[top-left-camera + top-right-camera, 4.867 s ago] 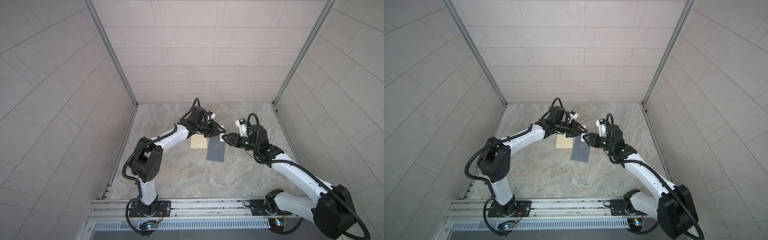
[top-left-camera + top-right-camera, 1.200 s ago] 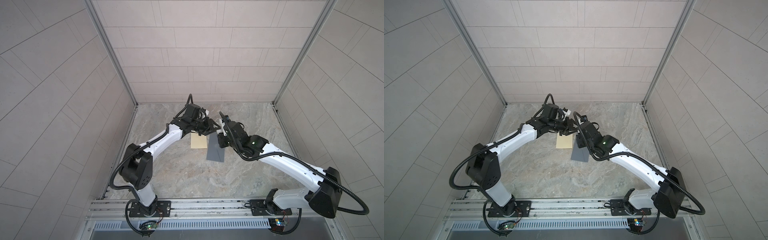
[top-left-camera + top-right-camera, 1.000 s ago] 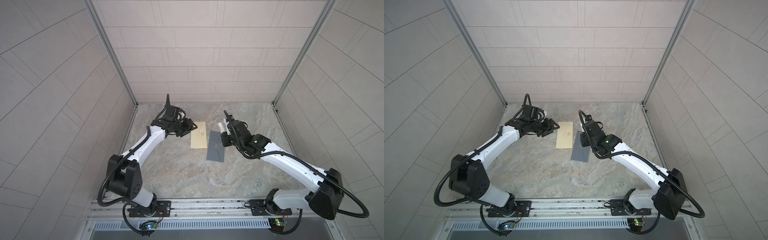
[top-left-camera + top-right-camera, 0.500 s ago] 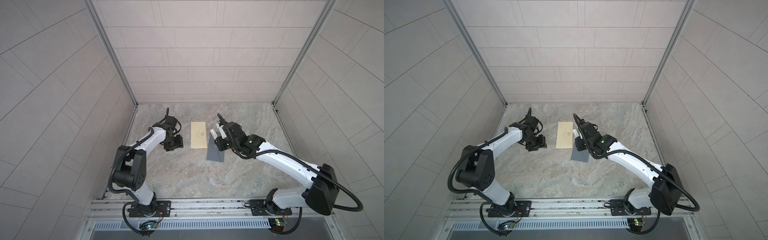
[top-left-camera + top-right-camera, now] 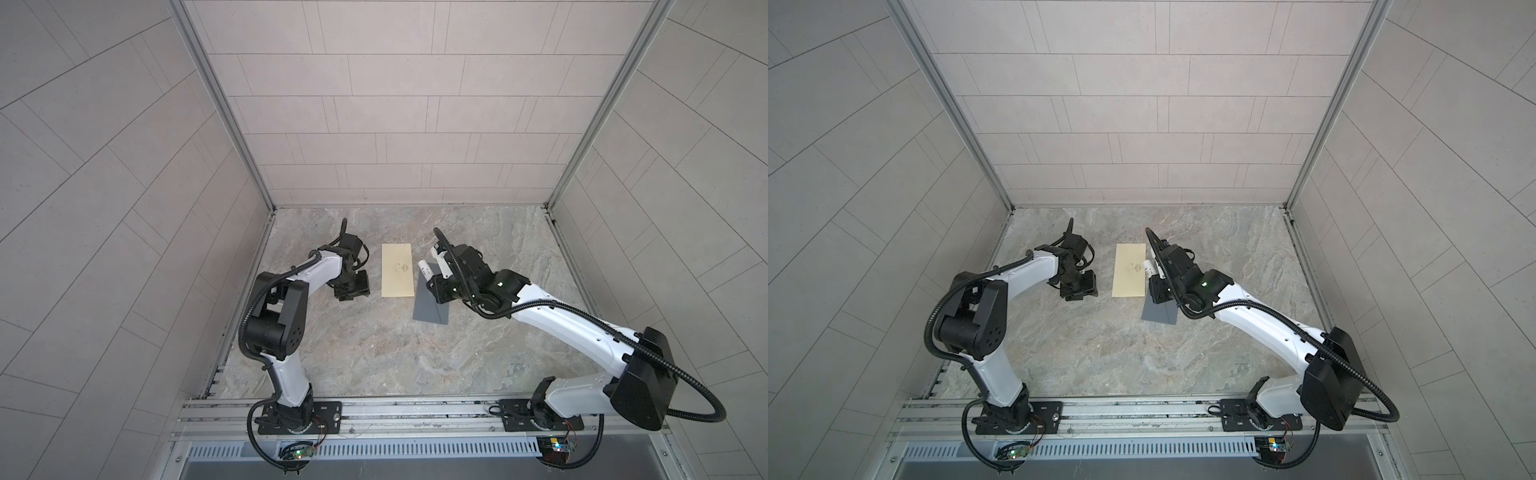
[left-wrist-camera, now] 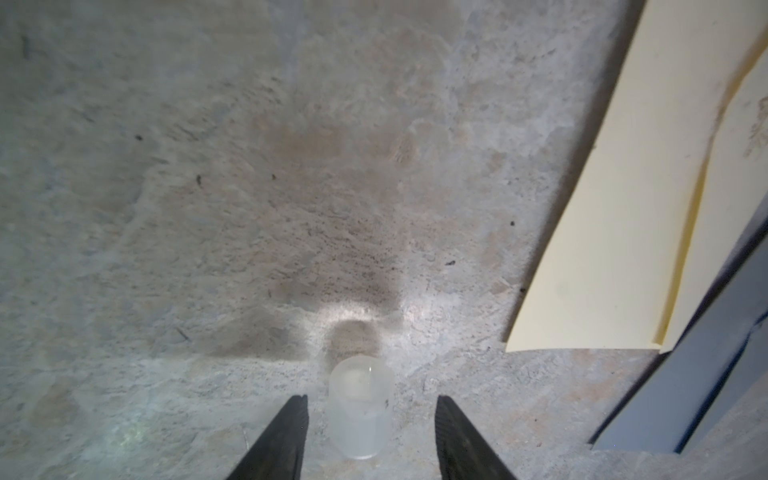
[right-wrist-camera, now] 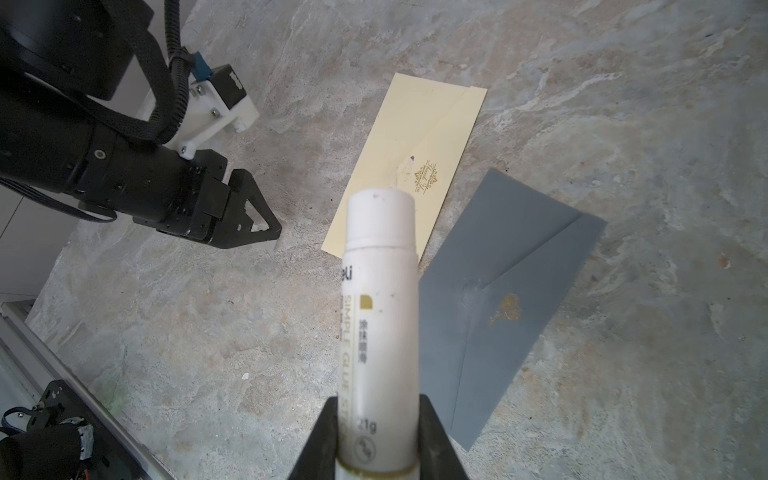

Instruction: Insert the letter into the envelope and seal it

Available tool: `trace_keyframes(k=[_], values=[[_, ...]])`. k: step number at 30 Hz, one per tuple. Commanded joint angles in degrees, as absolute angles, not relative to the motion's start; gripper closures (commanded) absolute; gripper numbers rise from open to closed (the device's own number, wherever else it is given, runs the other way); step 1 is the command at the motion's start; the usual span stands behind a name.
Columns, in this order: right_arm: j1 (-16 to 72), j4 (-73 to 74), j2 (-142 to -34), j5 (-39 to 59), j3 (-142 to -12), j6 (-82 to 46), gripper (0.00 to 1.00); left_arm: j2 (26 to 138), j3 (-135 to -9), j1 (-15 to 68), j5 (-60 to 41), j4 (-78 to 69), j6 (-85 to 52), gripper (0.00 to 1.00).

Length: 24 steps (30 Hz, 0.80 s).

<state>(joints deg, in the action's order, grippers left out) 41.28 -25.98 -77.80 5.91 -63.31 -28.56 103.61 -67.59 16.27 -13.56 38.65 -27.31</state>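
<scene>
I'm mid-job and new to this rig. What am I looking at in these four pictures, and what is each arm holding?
Two robot arms work over a stone-look table. The two wide pictures come from one overhead camera pair; the two close-ups come from a camera on each arm's wrist. A cream envelope and a grey envelope lie flat, side by side. The right end effector is closed on a white glue stick. The left end effector is open, its fingers either side of a small translucent cap standing on the table.
</scene>
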Motion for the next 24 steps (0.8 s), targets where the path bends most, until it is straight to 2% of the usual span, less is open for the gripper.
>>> trace_keyframes(k=[1,16,24], values=[[41.68,-25.75,-77.47,5.44,-63.46,-29.09,1.00,104.83,-68.80,16.78,-10.38,37.58,-28.80,0.49],[41.84,-25.92,-77.15,5.31,-62.32,-29.31,1.00,106.42,-67.99,17.75,-8.40,36.39,-30.28,0.70],[43.64,-24.08,-77.99,10.88,-61.48,-28.45,1.00,104.65,-69.85,17.75,-13.11,36.39,-32.48,0.72]])
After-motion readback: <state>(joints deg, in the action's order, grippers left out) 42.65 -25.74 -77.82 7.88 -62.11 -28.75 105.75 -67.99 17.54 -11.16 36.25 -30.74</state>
